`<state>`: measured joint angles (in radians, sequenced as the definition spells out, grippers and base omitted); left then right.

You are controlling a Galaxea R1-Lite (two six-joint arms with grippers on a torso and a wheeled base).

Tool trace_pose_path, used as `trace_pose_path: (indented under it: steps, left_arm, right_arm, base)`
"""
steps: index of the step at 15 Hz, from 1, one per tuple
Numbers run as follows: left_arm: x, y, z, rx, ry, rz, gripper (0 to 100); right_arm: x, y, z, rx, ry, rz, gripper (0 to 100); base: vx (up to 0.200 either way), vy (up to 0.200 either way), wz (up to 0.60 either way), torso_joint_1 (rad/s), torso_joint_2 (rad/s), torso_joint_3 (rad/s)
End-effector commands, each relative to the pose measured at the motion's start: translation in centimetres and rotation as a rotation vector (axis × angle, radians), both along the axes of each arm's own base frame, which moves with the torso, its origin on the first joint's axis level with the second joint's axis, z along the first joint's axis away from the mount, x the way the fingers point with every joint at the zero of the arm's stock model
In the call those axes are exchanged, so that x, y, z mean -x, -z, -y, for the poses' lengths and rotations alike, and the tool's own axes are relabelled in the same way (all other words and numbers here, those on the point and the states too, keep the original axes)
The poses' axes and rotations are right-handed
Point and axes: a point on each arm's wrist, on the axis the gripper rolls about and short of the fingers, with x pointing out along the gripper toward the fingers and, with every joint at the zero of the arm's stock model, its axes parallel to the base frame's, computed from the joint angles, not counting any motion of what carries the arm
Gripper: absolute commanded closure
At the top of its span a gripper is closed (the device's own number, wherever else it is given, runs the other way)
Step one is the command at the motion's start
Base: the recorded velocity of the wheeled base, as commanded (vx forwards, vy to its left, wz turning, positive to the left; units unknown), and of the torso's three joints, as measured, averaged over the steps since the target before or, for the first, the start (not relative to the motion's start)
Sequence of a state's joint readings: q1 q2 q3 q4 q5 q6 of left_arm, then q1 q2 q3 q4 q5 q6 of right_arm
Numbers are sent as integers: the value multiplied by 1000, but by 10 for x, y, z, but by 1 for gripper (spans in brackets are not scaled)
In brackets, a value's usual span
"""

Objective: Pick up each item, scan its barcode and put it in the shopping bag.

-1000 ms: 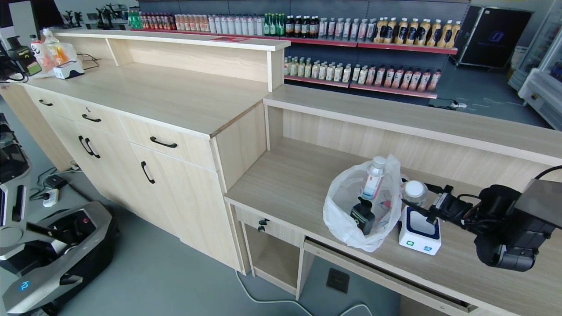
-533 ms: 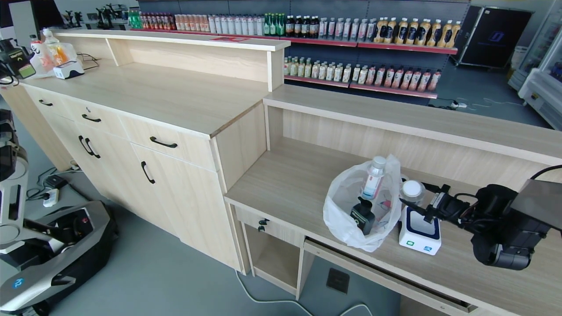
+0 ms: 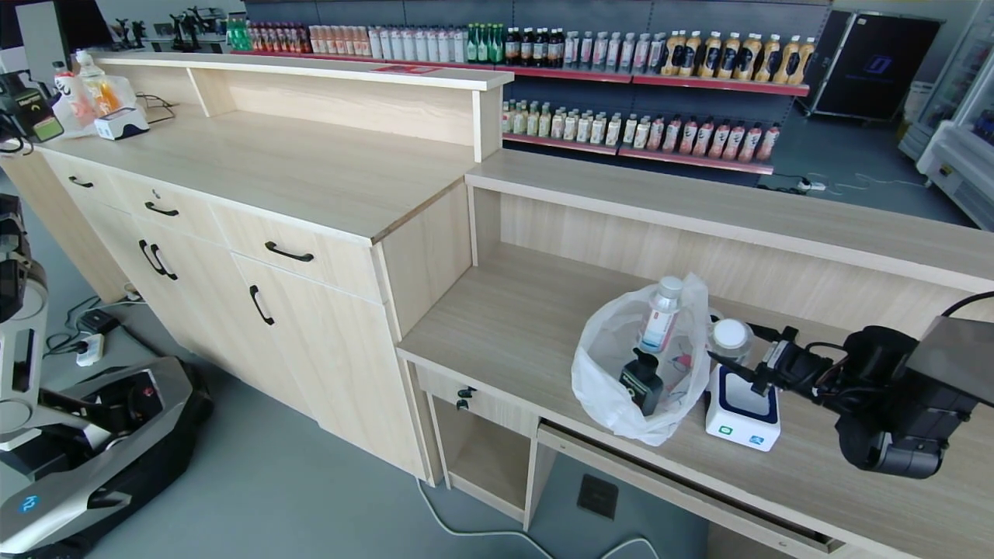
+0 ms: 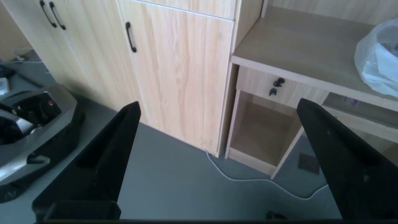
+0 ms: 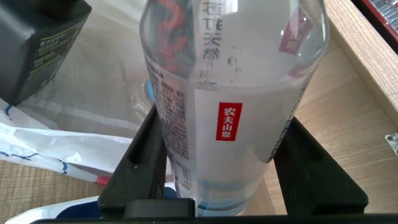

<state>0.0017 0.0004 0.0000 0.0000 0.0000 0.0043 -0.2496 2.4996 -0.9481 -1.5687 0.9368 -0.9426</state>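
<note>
The thin translucent white plastic shopping bag (image 3: pixel 602 373) is crinkled and faintly glossy. Inside it, the black squarish plastic bottle (image 3: pixel 641 384) looks matt. Just beside the bag, the clear plastic bottle (image 5: pixel 233 93) is smooth and shiny, and the white plastic scanner box (image 3: pixel 742 415) is glossy. Under the bag, the pale wood-grain counter (image 3: pixel 512 326) is matt.

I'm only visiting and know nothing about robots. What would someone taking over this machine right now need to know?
Left gripper: open, empty, over the floor by the cabinets.
Right gripper: shut on a water bottle, by the scanner.
Done: a clear bottle and a dark bottle are in the shopping bag.
Left: bag the held bottle; I can't tell if it has been scanned.
</note>
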Motion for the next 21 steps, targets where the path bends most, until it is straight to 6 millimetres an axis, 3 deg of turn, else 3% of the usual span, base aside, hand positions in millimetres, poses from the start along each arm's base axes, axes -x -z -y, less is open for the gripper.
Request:
trace_pose_path:
  steps: [1, 4, 7, 9, 11, 12, 16, 21]
  left_arm:
    - [0, 0, 0, 0, 0, 0, 0]
    - [0, 0, 0, 0, 0, 0, 0]
    - [0, 0, 0, 0, 0, 0, 0]
    - [0, 0, 0, 0, 0, 0, 0]
    - [0, 0, 0, 0, 0, 0, 0]
    - [0, 0, 0, 0, 0, 0, 0]
    - [0, 0, 0, 0, 0, 0, 0]
    - [0, 0, 0, 0, 0, 0, 0]
  right_arm:
    - [0, -3, 0, 3, 0, 9, 100]
    - [0, -33, 1, -61, 24, 19, 100]
    - [38, -117, -5, -400, 288, -52, 100]
    - [61, -145, -8, -566, 444, -148, 100]
    - [81, -154, -11, -629, 536, -226, 100]
    - [100, -149, -14, -636, 634, -283, 100]
    - [106, -147, -21, -637, 825, -262, 100]
    - [106, -140, -22, -565, 854, -264, 100]
  base:
    - [0, 0, 0, 0, 0, 0]
    - [0, 0, 0, 0, 0, 0]
    - [0, 0, 0, 0, 0, 0]
    - [0, 0, 0, 0, 0, 0]
    - [0, 0, 0, 0, 0, 0]
    - [0, 0, 0, 0, 0, 0]
    - [0, 0, 0, 0, 0, 0]
    - [0, 0, 120, 0, 0, 1]
